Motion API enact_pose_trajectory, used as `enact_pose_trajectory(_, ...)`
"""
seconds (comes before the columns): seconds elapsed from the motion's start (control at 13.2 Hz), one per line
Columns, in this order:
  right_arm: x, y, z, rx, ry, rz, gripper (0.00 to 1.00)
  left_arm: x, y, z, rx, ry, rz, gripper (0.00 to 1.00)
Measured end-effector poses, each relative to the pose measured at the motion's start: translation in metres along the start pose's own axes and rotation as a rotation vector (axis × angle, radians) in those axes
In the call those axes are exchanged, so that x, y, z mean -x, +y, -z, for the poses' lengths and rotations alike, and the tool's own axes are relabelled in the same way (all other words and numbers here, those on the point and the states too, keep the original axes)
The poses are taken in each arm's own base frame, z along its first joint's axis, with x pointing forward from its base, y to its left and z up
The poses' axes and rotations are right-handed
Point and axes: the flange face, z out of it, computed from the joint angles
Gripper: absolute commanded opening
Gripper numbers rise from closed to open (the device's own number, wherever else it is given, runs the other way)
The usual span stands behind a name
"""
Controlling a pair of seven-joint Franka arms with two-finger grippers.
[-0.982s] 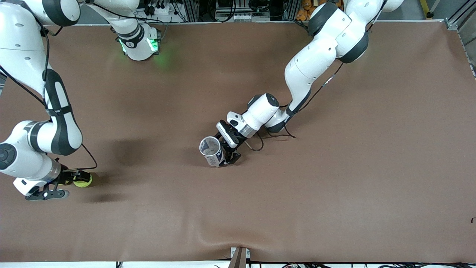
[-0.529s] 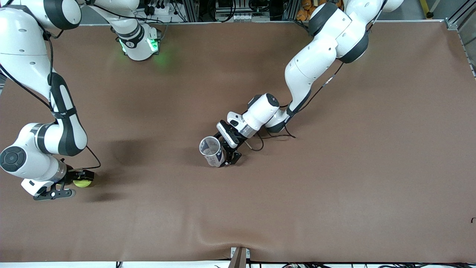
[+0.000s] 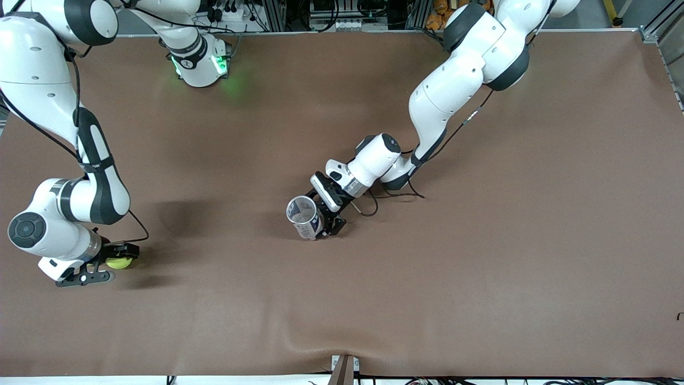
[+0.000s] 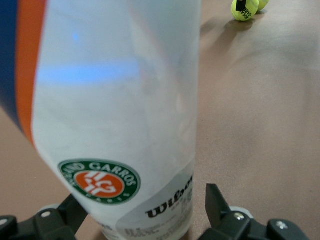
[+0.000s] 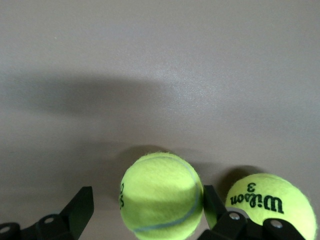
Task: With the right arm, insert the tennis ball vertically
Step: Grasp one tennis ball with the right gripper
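My right gripper [image 3: 109,266] sits low over the left part of the table by the right arm's end. Its fingers [image 5: 80,210] stand wide around a tennis ball [image 5: 161,196], one finger clearly apart from it. A second ball [image 5: 270,205] lies just beside. My left gripper [image 3: 327,220] stands wide around the upright can [image 3: 303,217] mid-table.
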Motion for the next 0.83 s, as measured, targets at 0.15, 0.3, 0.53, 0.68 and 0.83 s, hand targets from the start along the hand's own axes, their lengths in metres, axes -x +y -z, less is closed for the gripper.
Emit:
enact_pose_trajectory(0.15, 0.002, 0.004, -0.006, 0.019, -0.003, 0.012, 0.17, 0.0, -0.002, 0.0, -0.002, 0.001, 0.002, 1.0)
enact_pose_trajectory(0.3, 0.002, 0.005, -0.006, 0.022, -0.001, 0.018, 0.0, -0.001, -0.002, 0.001, 0.001, 0.003, -0.004, 1.0)
enact_pose_trajectory(0.53, -0.001, 0.002, -0.003, 0.021, 0.002, 0.025, 0.0, -0.005, -0.003, 0.006, 0.033, 0.022, -0.013, 1.0)
enact_pose_trajectory(0.68, -0.007, -0.002, 0.007, 0.016, -0.013, 0.028, 0.0, -0.005, -0.012, 0.012, 0.05, 0.035, -0.029, 1.0)
enact_pose_trajectory(0.83, -0.016, -0.009, 0.028, -0.02, -0.041, 0.014, 0.0, -0.004, -0.018, 0.015, 0.053, 0.039, -0.031, 1.0)
